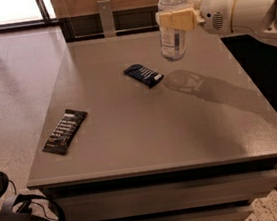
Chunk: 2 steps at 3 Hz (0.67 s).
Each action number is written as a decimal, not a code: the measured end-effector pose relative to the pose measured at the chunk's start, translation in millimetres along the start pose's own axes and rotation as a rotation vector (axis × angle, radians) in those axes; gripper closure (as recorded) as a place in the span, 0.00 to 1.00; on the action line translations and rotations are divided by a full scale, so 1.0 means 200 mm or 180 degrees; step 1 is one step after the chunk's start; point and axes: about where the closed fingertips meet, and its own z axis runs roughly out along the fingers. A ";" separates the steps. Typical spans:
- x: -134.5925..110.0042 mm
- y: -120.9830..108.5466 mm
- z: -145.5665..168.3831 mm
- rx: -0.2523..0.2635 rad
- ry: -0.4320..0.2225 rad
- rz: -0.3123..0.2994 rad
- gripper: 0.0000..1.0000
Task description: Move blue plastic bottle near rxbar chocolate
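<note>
— What's laid out there?

— A grey desk, and a white arm reaching in over its right edge near the far right corner.

— And the blue plastic bottle?

— Upright, toward the far right of the desk. Its base looks to be well clear of the top, with its dim shadow on the surface below.

— The gripper?

— At the arm's end, its pale fingers clenched around the bottle's upper body, below the white cap.

— Where's the rxbar chocolate?

— Flat by the left edge, toward the front left corner, well apart from the bottle. A dark blue bar wrapper lies between them, nearer the bottle.
</note>
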 end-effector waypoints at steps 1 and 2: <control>-0.03 0.29 0.01 -0.0230 -0.0026 -0.0090 1.00; -0.03 0.48 0.03 -0.0418 -0.0077 -0.0095 1.00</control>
